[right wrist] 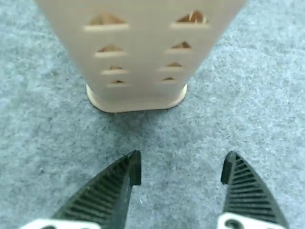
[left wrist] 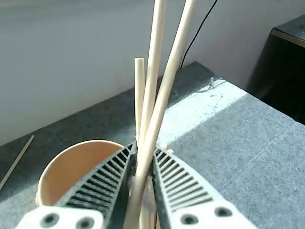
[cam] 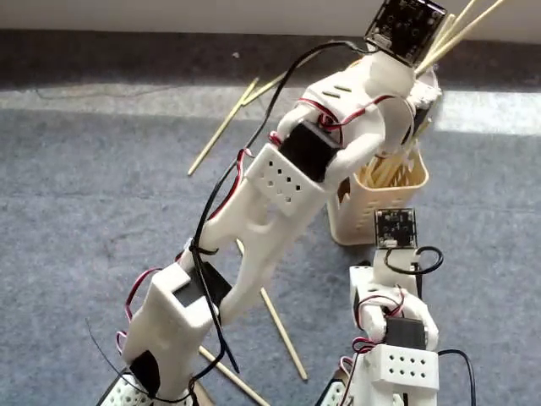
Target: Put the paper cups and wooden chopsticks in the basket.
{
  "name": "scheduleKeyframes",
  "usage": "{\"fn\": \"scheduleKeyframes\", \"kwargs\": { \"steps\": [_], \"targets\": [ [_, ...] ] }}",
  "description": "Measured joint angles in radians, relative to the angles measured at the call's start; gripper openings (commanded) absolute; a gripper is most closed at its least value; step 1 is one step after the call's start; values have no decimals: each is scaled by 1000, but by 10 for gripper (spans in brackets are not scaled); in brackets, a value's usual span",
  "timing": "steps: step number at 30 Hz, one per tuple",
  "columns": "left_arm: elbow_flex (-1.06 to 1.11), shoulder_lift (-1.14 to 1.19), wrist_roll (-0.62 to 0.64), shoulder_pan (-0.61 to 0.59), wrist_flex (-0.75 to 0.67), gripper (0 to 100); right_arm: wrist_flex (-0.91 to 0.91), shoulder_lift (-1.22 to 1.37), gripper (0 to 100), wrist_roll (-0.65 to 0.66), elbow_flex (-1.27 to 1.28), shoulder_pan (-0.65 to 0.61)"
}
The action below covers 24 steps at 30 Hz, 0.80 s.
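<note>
My left fingers (left wrist: 112, 176) are clenched on chopsticks (left wrist: 164, 95), upright above the basket (cam: 368, 216). My right fingers (right wrist: 116, 183) are released, low beside the basket's foot. I judge this the drop: lower them inside the basket, then let go.

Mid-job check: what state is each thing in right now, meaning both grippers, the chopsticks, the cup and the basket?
left gripper: shut on chopsticks.
held chopsticks: clamped, sticking out past the fingertips.
paper cup: upright, mouth open.
basket: upright, partly filled.
right gripper: open, empty, facing the basket.
loose chopsticks: lying flat on the carpet.
</note>
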Motion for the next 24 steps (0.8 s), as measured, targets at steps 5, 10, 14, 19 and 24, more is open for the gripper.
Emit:
{"fn": "scheduleKeyframes", "kwargs": {
  "steps": [5,10,14,19,24],
  "targets": [
    [40,0,38,-8,35,5,0,0,271,0,0,0],
    [54,0,41,-5,46,5,0,0,271,0,0,0],
    [75,-3,41,-3,41,5,0,0,271,0,0,0],
    [78,-9,41,43,41,5,-25,0,271,0,3,0],
    [81,-15,40,74,2,5,-34,0,271,0,3,0]
  ]
}}
